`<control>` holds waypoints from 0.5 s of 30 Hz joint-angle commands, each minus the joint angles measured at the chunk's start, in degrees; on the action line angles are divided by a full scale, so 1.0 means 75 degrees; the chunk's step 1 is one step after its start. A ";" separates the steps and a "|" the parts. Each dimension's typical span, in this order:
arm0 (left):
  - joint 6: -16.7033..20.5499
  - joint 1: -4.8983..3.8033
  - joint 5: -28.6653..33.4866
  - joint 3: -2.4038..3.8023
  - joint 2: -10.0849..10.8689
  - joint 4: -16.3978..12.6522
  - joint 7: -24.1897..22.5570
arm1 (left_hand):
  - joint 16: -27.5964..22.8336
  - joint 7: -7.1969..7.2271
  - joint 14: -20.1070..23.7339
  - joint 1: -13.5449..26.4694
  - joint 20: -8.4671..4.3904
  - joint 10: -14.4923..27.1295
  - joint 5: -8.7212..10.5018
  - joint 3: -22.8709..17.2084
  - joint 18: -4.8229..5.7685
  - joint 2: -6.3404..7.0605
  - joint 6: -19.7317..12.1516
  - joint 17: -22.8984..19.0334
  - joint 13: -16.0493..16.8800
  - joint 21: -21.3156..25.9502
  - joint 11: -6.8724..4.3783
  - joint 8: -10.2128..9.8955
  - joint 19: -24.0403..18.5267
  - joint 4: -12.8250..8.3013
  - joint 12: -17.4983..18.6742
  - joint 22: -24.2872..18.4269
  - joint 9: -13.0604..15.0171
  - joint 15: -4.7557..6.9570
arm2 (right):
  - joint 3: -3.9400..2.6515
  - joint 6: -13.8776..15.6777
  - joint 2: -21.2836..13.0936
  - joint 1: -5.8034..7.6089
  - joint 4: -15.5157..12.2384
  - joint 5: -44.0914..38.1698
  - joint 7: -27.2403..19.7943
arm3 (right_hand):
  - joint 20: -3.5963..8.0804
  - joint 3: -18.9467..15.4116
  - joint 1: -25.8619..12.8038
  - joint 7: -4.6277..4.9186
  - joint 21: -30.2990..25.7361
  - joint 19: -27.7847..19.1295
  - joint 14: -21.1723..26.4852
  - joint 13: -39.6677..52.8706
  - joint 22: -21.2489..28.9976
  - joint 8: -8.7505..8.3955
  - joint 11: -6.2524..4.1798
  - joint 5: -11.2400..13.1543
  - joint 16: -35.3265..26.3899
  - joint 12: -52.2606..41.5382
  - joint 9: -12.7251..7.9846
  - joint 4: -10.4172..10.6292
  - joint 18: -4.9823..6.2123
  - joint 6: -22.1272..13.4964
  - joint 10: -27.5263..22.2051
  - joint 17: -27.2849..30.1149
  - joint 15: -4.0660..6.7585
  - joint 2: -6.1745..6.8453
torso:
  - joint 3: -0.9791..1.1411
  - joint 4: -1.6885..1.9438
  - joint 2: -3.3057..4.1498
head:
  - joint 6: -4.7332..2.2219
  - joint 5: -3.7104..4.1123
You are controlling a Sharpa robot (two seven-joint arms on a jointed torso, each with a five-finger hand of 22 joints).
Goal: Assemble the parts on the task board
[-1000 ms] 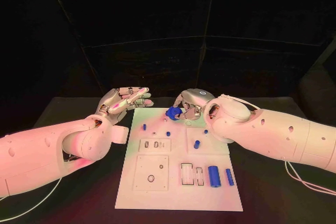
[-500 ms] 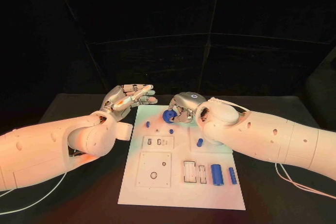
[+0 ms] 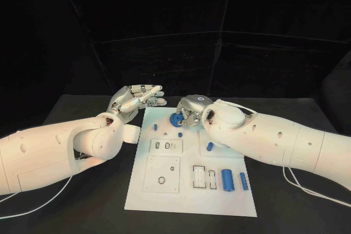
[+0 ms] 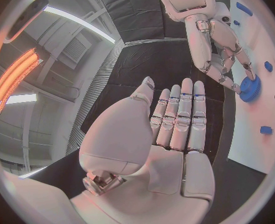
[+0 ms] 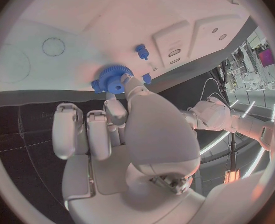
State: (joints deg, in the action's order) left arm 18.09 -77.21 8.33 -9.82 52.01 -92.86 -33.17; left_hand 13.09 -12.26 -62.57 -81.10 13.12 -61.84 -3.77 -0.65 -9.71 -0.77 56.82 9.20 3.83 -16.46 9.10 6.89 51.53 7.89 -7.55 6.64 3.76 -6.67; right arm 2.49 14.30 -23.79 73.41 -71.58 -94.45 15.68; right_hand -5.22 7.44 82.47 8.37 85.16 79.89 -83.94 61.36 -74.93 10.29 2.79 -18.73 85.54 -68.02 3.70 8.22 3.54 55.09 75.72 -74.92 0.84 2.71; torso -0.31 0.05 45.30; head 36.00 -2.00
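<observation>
The right hand (image 3: 191,110) grasps a blue gear (image 3: 176,120) in its fingers (image 5: 132,87) at the far end of the white board (image 3: 186,201), the gear low over the board. The left hand (image 3: 134,101) hovers beside the board's far left corner over the black surface (image 3: 80,112), fingers (image 4: 181,115) straight and released, grasping nothing.

The gear (image 3: 176,120) sits at the task board's (image 3: 191,201) far end, two cylinders (image 3: 226,179) near its right edge

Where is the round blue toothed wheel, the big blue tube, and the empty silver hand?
Round blue toothed gear (image 5: 112,80): right wrist view, its flat face.
Large blue cylinder (image 3: 227,179): head view, mid-length.
Left silver hand (image 4: 175,122): left wrist view, its fingers.
</observation>
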 commanded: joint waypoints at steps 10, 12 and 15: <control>-0.0103 -0.0011 -0.0045 0.0005 -0.0022 -0.0004 -0.0035 | -0.0026 -0.0007 -0.0060 0.0021 0.0023 -0.0031 0.0023 -0.0009 -0.0112 -0.0050 0.0037 0.0009 0.0002 0.0017 0.0002 -0.0025 0.0055 -0.0054 0.0027 -0.0007 -0.0005 -0.0001 | 0.0013 -0.0145 0.0144 -0.0020 0.0098 -0.0067 0.0012 | -0.0093 0.0161 -0.0148 0.0088 0.0021 0.0036 -0.0507 -0.0085 -0.0104 -0.0381 0.0130 0.0358 0.0028 0.0162 0.0006 0.0009 -0.0078 -0.0283 -0.0127 -0.0444 -0.0058 0.0159 | -0.0001 -0.0002 -0.0004 | 0.0022 -0.0006; -0.0102 -0.0011 -0.0045 0.0005 -0.0021 -0.0004 -0.0032 | -0.0026 -0.0007 -0.0060 0.0021 0.0023 -0.0031 0.0023 -0.0009 -0.0112 -0.0050 0.0037 0.0009 0.0002 0.0017 0.0002 -0.0025 0.0055 -0.0054 0.0027 -0.0007 -0.0005 -0.0001 | 0.0013 -0.0176 0.0150 -0.0021 0.0101 -0.0067 0.0010 | -0.0109 0.0145 -0.0203 0.0096 0.0019 0.0032 -0.0506 -0.0101 -0.0102 -0.0418 0.0142 0.0456 0.0028 0.0181 0.0010 0.0026 -0.0077 -0.0318 -0.0144 -0.0447 -0.0071 0.0193 | -0.0002 -0.0004 -0.0004 | 0.0026 -0.0007; -0.0106 -0.0011 -0.0045 0.0005 -0.0018 -0.0004 -0.0026 | -0.0040 -0.0010 -0.0065 0.0019 0.0023 -0.0036 0.0023 -0.0006 -0.0112 -0.0052 0.0040 0.0013 0.0002 0.0024 0.0003 -0.0035 0.0060 -0.0063 0.0041 -0.0013 -0.0006 -0.0001 | 0.0013 -0.0183 0.0152 -0.0021 0.0110 -0.0067 0.0024 | -0.0135 0.0069 -0.0364 0.0122 0.0012 0.0020 -0.0501 -0.0151 -0.0089 -0.0523 0.0172 0.0634 0.0023 0.0234 0.0003 0.0107 -0.0073 -0.0465 -0.0187 -0.0438 -0.0097 0.0248 | -0.0004 -0.0012 -0.0007 | 0.0024 -0.0012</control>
State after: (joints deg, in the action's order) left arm 18.06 -77.21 8.33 -9.82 51.89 -92.82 -33.15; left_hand 13.09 -12.26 -62.57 -81.10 13.32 -61.83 -3.77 -0.81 -9.71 -0.77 56.81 9.24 3.82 -16.46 9.10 6.90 51.74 7.73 -7.55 6.59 3.76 -6.67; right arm 2.60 13.65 -22.73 73.16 -70.71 -94.58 15.89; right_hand -5.85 8.20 80.01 9.30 85.16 80.08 -83.93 60.30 -74.92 6.57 4.02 -14.17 85.54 -66.44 3.81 9.03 3.55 51.80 74.49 -74.91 0.40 4.50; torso -0.32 0.01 45.26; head 36.19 -2.02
